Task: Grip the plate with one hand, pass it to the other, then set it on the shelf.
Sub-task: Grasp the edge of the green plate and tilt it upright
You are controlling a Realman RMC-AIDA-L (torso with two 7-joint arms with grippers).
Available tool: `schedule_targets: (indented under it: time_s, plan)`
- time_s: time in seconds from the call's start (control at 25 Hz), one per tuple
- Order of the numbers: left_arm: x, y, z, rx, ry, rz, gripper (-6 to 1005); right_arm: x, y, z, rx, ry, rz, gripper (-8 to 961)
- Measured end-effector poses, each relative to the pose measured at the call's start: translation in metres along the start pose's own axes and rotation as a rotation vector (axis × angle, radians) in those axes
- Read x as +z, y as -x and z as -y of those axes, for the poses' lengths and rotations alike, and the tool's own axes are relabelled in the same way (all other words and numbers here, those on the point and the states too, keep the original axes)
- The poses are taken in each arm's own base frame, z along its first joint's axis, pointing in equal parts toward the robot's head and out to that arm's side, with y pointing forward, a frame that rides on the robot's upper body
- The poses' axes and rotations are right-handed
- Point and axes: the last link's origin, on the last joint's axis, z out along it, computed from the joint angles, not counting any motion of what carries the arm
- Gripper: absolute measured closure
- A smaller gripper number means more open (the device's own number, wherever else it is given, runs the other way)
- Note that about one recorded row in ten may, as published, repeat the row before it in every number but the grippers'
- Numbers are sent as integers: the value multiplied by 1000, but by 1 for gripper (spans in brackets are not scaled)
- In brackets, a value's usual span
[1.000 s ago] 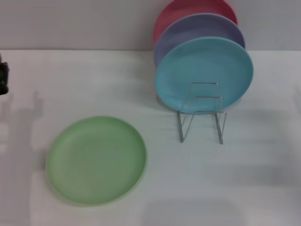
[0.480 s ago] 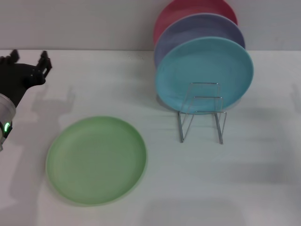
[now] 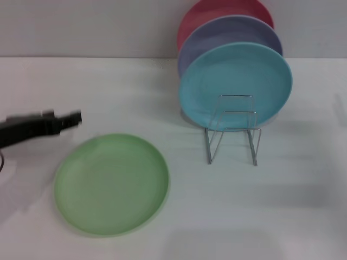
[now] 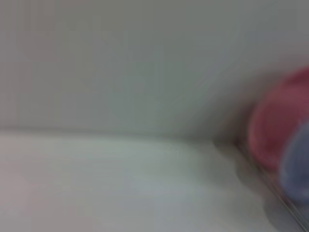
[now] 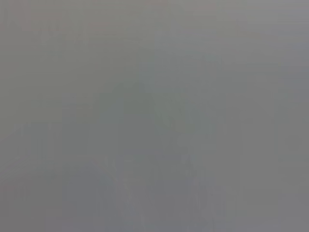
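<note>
The light green plate lies flat on the white table at the front left. The wire shelf stands to its right; its front loops hold nothing. My left gripper reaches in from the left edge as a dark, blurred shape, just above and behind the plate's back-left rim and apart from it. The green plate does not show in the left wrist view. My right gripper is out of view, and the right wrist view is plain grey.
A turquoise plate, a lavender plate and a red plate stand upright in a row behind the shelf's front loops. The red plate and lavender plate also show in the left wrist view. A grey wall closes the back.
My left arm has come in from the left edge and swung down and to the right towards the green plate's back-left rim. The plates and shelf have not moved.
</note>
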Motion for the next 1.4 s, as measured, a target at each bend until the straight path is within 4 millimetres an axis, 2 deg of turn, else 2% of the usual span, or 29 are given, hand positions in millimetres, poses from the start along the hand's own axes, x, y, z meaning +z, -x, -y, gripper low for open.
schedule_targets:
  time_s: [0.16,0.4,0.44,0.72,1.4]
  plan:
    - [-8,10,2,-52,-43,195,323,6,1,-4,-53,10,8,256]
    - [-9,18,0,-72,-95,335,323,13,0,-7,-57,18,3,256]
    - [-8,19,-1,-77,-106,365,405,15,0,-8,-55,21,4,256]
    - [-1,20,-8,-69,-126,413,405,17,2,-7,-59,24,7,256]
    - [13,23,-3,-55,-156,457,403,15,2,-2,-60,9,4,256]
